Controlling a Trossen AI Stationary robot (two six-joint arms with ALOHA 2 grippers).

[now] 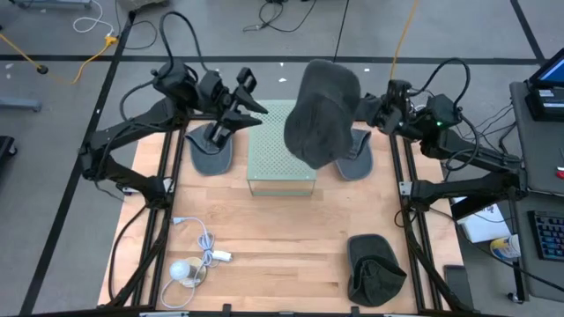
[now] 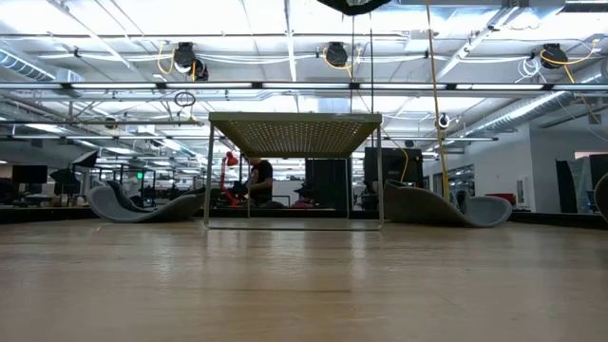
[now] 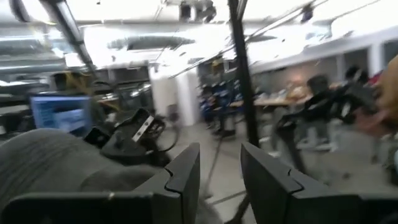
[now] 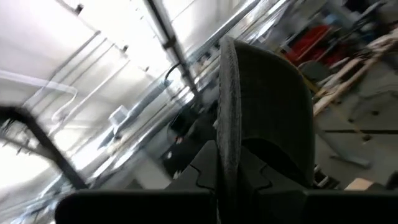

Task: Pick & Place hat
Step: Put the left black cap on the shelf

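A dark grey hat (image 1: 322,114) hangs high above the pale green perforated stand (image 1: 282,154), held by my right gripper (image 1: 368,110), which is shut on it. In the low view only the hat's lowest bit (image 2: 351,4) shows, above the stand's top (image 2: 294,122). My left gripper (image 1: 253,95) is open, raised left of the hat and apart from it. In its wrist view the open fingers (image 3: 221,171) point past the grey hat (image 3: 50,165). A second dark hat (image 1: 374,269) lies on the table's near right part. My right gripper pinches a thin edge of the hat (image 4: 227,146) between its two fingers (image 4: 199,171); the edge stands on end in the gap. The fingers come about level from the table's right side. The hat is lifted clear, above the stand and touching nothing else.
Two grey hats lie on either side of the stand. A white cable with a round puck (image 1: 196,260) sits near the table's near left edge. Bare wood (image 1: 282,238) lies between the stand and the near edge.
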